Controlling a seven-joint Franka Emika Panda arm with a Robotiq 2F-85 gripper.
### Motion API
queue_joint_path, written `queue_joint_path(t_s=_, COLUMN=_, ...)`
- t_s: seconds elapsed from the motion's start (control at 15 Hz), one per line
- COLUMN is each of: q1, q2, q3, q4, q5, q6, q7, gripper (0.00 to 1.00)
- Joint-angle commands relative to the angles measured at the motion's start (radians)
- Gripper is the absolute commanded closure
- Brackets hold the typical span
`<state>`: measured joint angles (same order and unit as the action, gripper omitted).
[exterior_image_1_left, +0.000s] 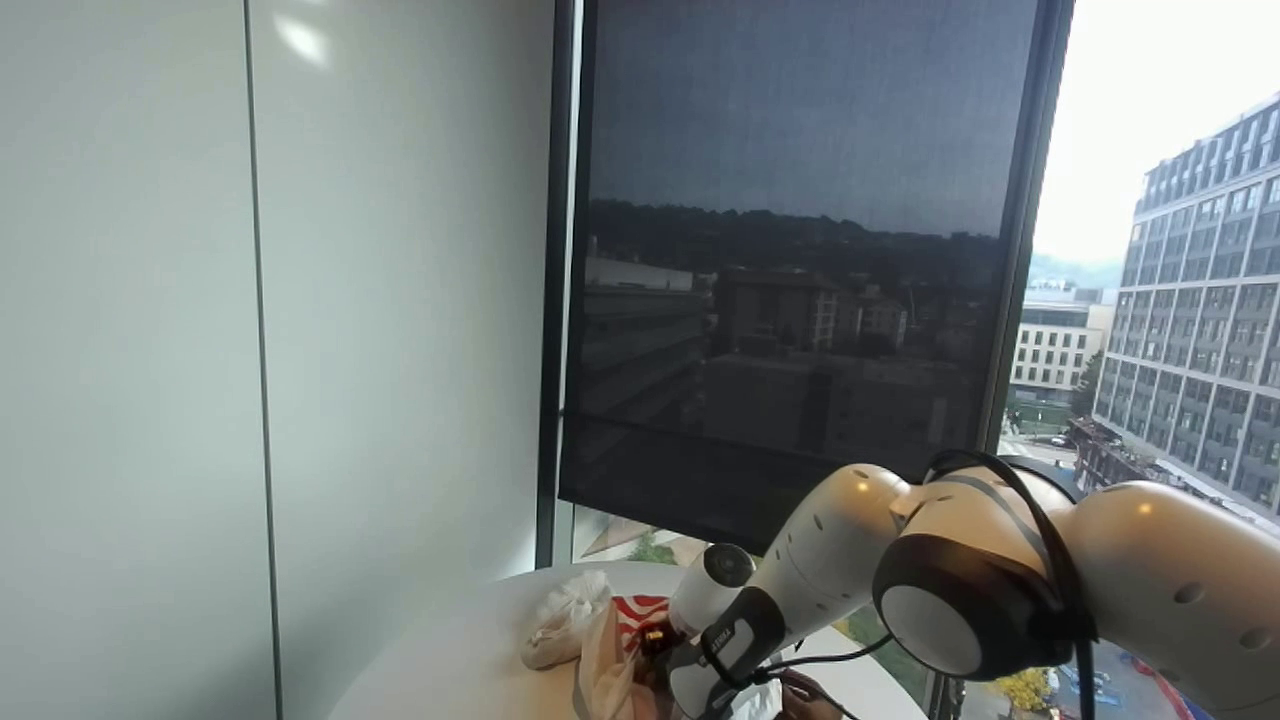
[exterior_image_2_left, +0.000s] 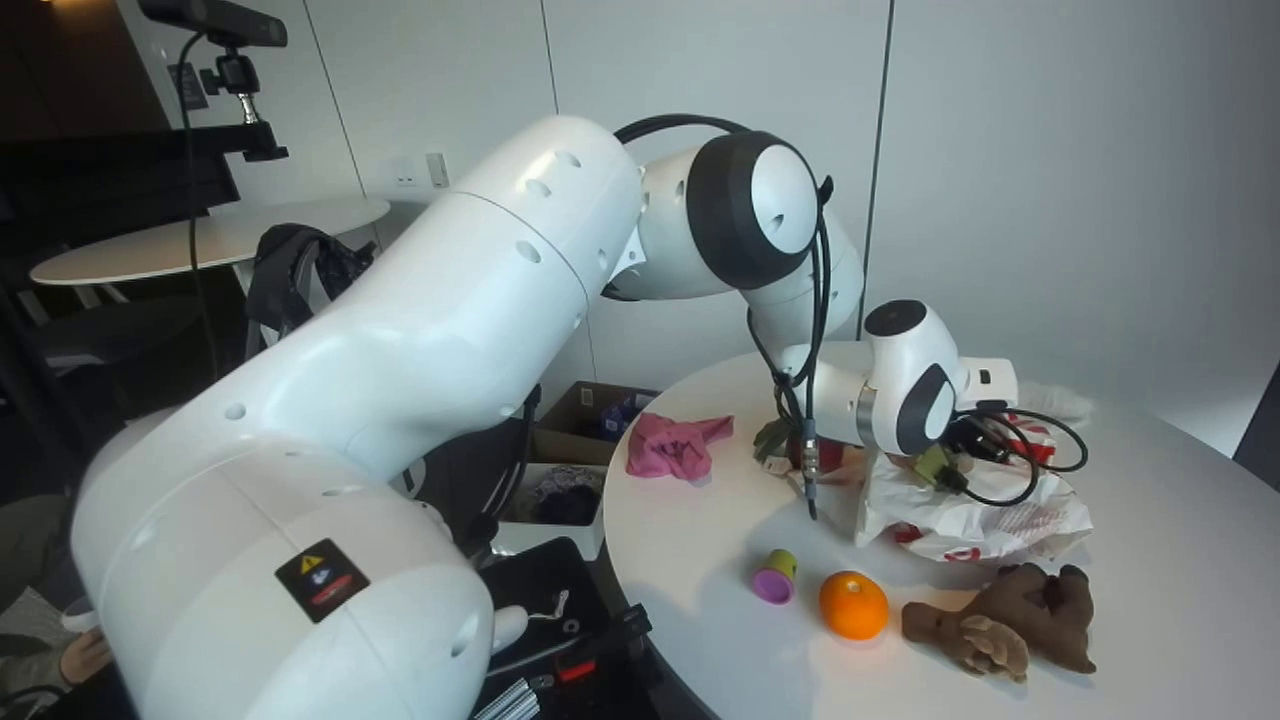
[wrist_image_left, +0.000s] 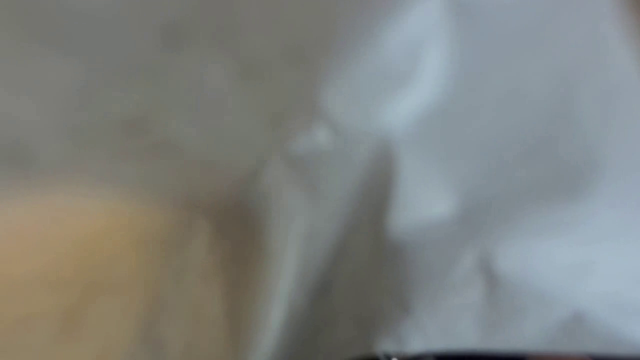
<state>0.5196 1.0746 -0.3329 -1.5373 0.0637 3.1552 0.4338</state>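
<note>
My gripper (exterior_image_2_left: 972, 442) reaches down into a crumpled white plastic bag (exterior_image_2_left: 985, 520) with red markings on the round table. The fingers are hidden by the bag, cables and wrist, so how the jaws stand does not show. In an exterior view, a red-and-white striped part of the bag (exterior_image_1_left: 640, 612) lies beside the dark gripper. Pale, blurred folds of the bag (wrist_image_left: 510, 165) fill the wrist view at very close range, with a yellowish patch (wrist_image_left: 70, 280) at lower left. A yellow-green item (exterior_image_2_left: 932, 465) shows at the bag's edge near the gripper; what it is cannot be made out.
On the white table (exterior_image_2_left: 720, 620) are an orange (exterior_image_2_left: 853, 605), a small tub with a purple lid (exterior_image_2_left: 775, 578), a brown plush toy (exterior_image_2_left: 1040, 610) and a pink cloth (exterior_image_2_left: 672, 447). Cables (exterior_image_2_left: 1040, 470) loop around the wrist. A window with a dark shade (exterior_image_1_left: 790, 300) stands behind.
</note>
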Motion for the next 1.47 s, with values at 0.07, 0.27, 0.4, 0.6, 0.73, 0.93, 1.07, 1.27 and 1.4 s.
queue_joint_path(t_s=0.07, q1=0.007, q2=0.017, q3=-0.021, q4=0.039, q5=0.040, q6=0.026, q7=-0.025, gripper=0.24)
queue_joint_path(t_s=0.27, q1=-0.004, q2=0.018, q3=-0.008, q4=0.058, q5=0.038, q6=0.019, q7=-0.034, gripper=0.13)
queue_joint_path(t_s=0.4, q1=-0.003, q2=0.025, q3=-0.005, q4=0.070, q5=0.036, q6=0.017, q7=-0.037, gripper=0.00)
queue_joint_path(t_s=0.6, q1=-0.001, q2=0.042, q3=-0.005, q4=0.100, q5=0.037, q6=0.001, q7=-0.037, gripper=0.00)
queue_joint_path(t_s=0.73, q1=0.005, q2=0.069, q3=-0.016, q4=0.130, q5=0.035, q6=-0.023, q7=-0.033, gripper=0.00)
queue_joint_path(t_s=0.93, q1=0.008, q2=0.107, q3=-0.030, q4=0.171, q5=0.030, q6=-0.049, q7=-0.022, gripper=0.00)
queue_joint_path(t_s=1.07, q1=0.010, q2=0.129, q3=-0.043, q4=0.199, q5=0.028, q6=-0.062, q7=-0.013, gripper=0.00)
queue_joint_path(t_s=1.27, q1=0.012, q2=0.149, q3=-0.067, q4=0.232, q5=0.024, q6=-0.067, q7=-0.009, gripper=0.26)
queue_joint_path(t_s=1.4, q1=0.015, q2=0.155, q3=-0.081, q4=0.241, q5=0.021, q6=-0.064, q7=-0.007, gripper=0.42)
